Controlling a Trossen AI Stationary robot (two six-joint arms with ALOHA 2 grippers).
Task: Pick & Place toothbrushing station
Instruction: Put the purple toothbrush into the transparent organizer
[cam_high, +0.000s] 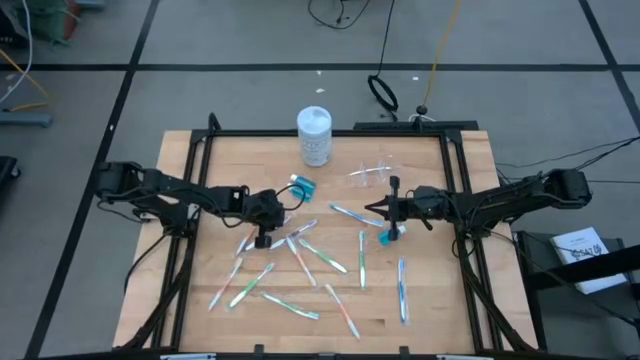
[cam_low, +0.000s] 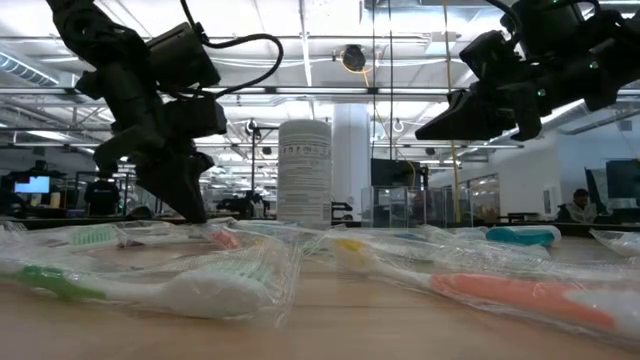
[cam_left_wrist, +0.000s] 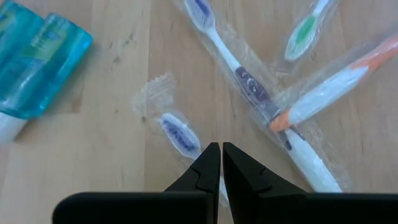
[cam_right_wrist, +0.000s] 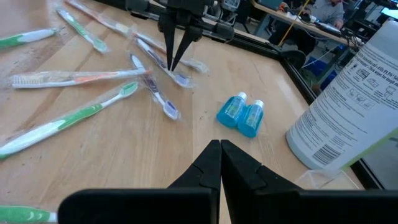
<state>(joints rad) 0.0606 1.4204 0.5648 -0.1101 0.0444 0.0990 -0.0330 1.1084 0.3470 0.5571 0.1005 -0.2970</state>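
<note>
Several wrapped toothbrushes (cam_high: 322, 256) lie scattered on the wooden table (cam_high: 430, 300). Two blue tubes (cam_high: 302, 186) lie together at the far middle, and another blue tube (cam_high: 390, 237) lies under my right arm. A clear plastic holder stands at the far middle. My left gripper (cam_high: 262, 240) is shut and points steeply down at a blue-headed toothbrush (cam_left_wrist: 179, 132). My right gripper (cam_high: 383, 209) is shut on nothing and hovers nearly level above the table's right middle. My left gripper comes from above with its shut fingertips (cam_left_wrist: 211, 155) at the neck of the wrapped blue-headed toothbrush, just behind the head. The toothbrush runs under the fingers and lies flat on the table. I cannot tell whether the fingertips touch it.
A tall white canister (cam_high: 314, 135) stands at the table's far middle. A black frame (cam_high: 205, 140) runs along the table's edges. A purple-handled toothbrush (cam_left_wrist: 249, 81) and an orange-handled one (cam_left_wrist: 336, 78) cross close beside my left gripper.
</note>
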